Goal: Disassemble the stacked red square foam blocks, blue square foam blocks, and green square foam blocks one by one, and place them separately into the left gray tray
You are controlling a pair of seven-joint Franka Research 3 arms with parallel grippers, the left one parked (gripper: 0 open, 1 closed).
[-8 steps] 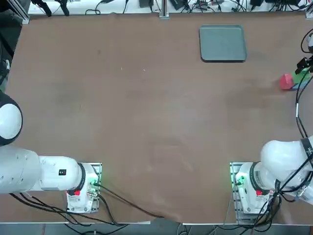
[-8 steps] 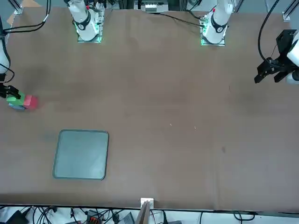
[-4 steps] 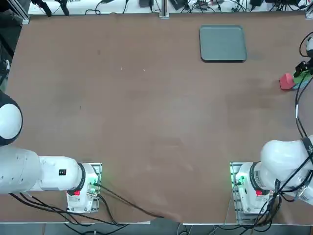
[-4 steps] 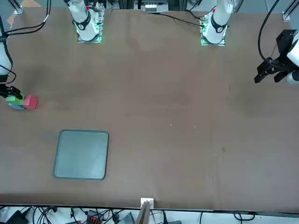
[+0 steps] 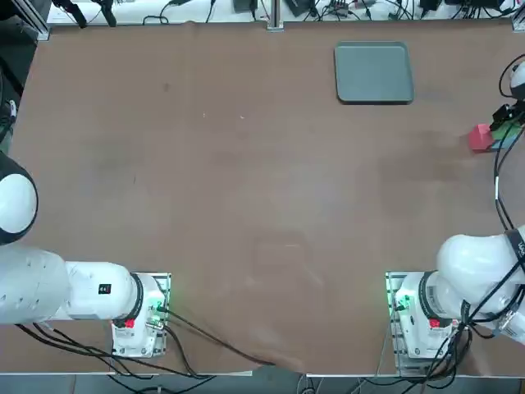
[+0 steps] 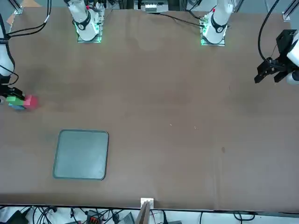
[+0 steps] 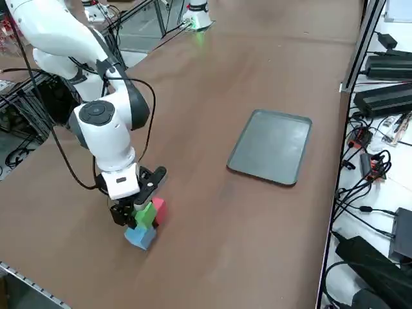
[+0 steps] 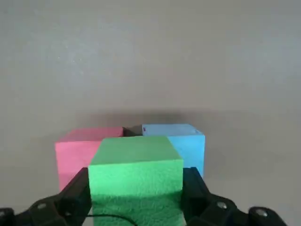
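Note:
At the table's far right edge the green block (image 7: 145, 214) rests on top of the red block (image 7: 159, 210) and the blue block (image 7: 141, 237), which stand side by side. My right gripper (image 7: 138, 209) reaches down over this stack. In the wrist view its black fingers (image 8: 75, 195) press against both sides of the green block (image 8: 135, 169), with the red block (image 8: 75, 150) and blue block (image 8: 181, 141) below and behind it. The gray tray (image 5: 374, 73) lies empty at the table's far side, well apart from the stack (image 5: 484, 137).
Cables and power units (image 7: 380, 103) line the table's far edge beyond the tray. A black cable (image 5: 498, 176) hangs from my right arm beside the stack. The bare brown tabletop (image 5: 246, 164) stretches between the stack, the tray and the arm bases.
My right gripper has settled lower around the green block and its fingers have drawn in against the block's sides. The blocks and the tray have stayed put.

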